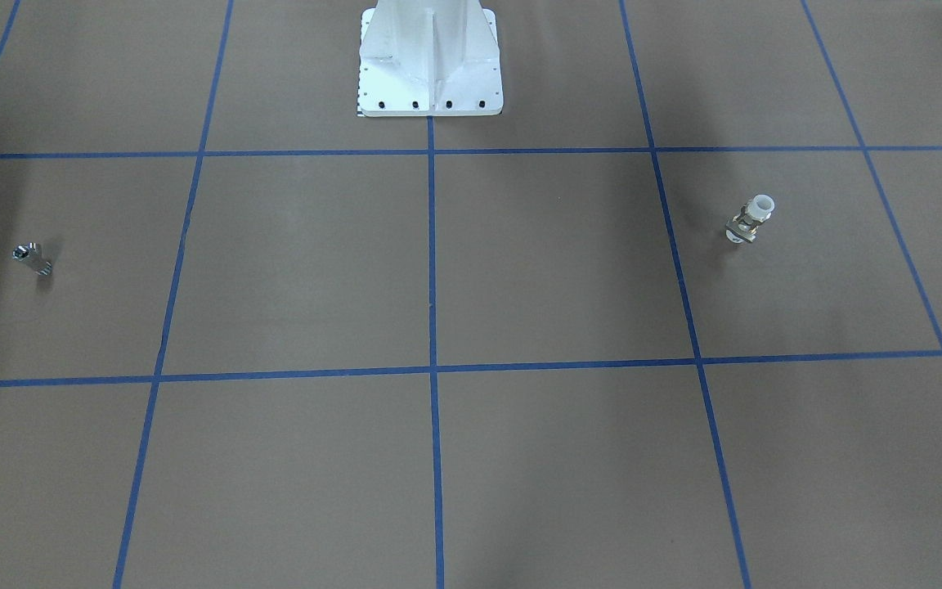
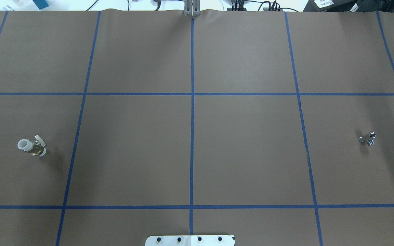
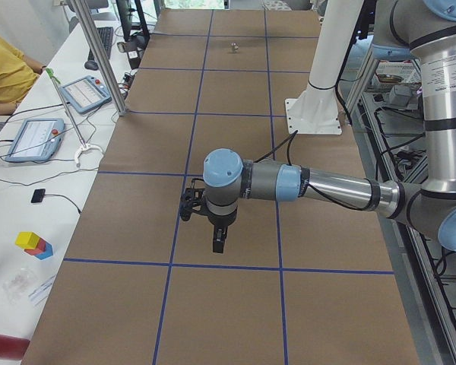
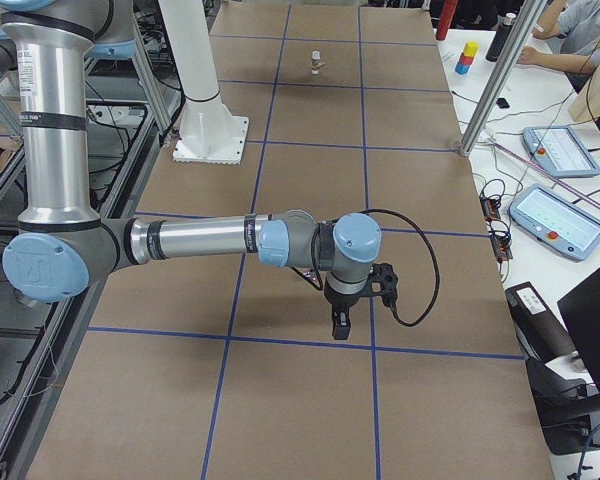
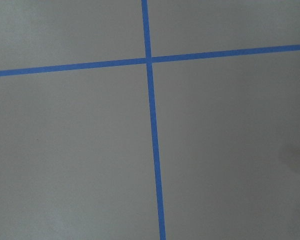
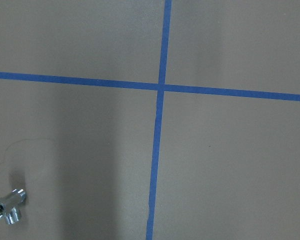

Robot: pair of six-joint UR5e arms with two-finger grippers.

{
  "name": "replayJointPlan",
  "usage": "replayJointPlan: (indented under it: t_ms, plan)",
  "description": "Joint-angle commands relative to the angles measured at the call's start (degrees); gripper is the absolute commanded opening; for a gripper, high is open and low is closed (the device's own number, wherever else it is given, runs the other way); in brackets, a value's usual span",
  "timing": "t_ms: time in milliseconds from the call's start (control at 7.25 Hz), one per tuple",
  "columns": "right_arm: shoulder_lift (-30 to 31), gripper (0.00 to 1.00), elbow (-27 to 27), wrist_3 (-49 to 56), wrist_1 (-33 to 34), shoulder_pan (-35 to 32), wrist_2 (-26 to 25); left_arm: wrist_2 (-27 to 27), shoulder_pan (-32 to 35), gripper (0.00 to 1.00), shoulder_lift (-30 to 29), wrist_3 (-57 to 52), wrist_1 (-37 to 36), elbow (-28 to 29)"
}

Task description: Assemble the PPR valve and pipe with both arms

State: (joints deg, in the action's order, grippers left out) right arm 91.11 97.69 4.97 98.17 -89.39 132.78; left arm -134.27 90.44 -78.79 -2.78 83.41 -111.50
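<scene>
- The PPR valve [image 2: 31,146] stands on the brown table [image 2: 245,143] far out on the robot's left side; it looks upright, white socket end on top, brass body below, flat handle out to one side.
- The pipe [image 2: 368,138] stands on its end far out on the robot's right; its long axis points up from the table, with a short branch off one side; the two parts are well apart, with the robot's base between them.
- The left gripper [image 3: 219,243] hangs over the table, pointing down; it shows only in the left side view, so I cannot tell whether its jaws are spread or pressed together; it appears to hold nothing.
- The right gripper [image 4: 340,325] hangs likewise, pointing down; here too I cannot tell how the jaws stand.
- The left wrist view shows only crossing blue tape lines [image 5: 150,125] and no valve; the valve's bearing from those jaws cannot be read there.
- The right wrist view has the pipe in its lower-left corner, so those jaws are not yet centred over it.
- Judgement: nothing is picked up yet; the left arm is nearer the valve and the right arm nearer the pipe, so each likely takes its own part.
</scene>
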Motion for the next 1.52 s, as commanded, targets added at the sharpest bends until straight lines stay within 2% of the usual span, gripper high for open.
replayJointPlan:
  t_ms: [0, 690, 966, 1103, 1379]
  plan:
    - [0.12, 1.0, 0.05, -0.22, 0.09, 0.0, 0.03, -0.02, 0.0, 1.0, -0.22, -0.38, 0.44, -0.29]
    - [0.03, 1.0, 1.1, -0.48, 0.09, 0.44, 2.4, -0.11, -0.79, 1.0, -3.12, -0.38, 5.18, -0.83]
    - [0.03, 1.0, 1.01, -0.4, 0.0, 0.79, 2.58, -0.2, -8.39, 1.0, -6.54, 1.71, 7.38, -0.82]
    - [0.12, 1.0, 1.01, -0.4, 0.0, 0.79, 2.58, -0.11, -13.05, 1.0, -7.86, 8.17, 8.08, -0.74]
    - [0.38, 1.0, 1.1, -0.31, 0.09, 0.79, 2.58, 0.32, -19.56, 1.0, -7.96, 17.86, 15.17, -0.38]
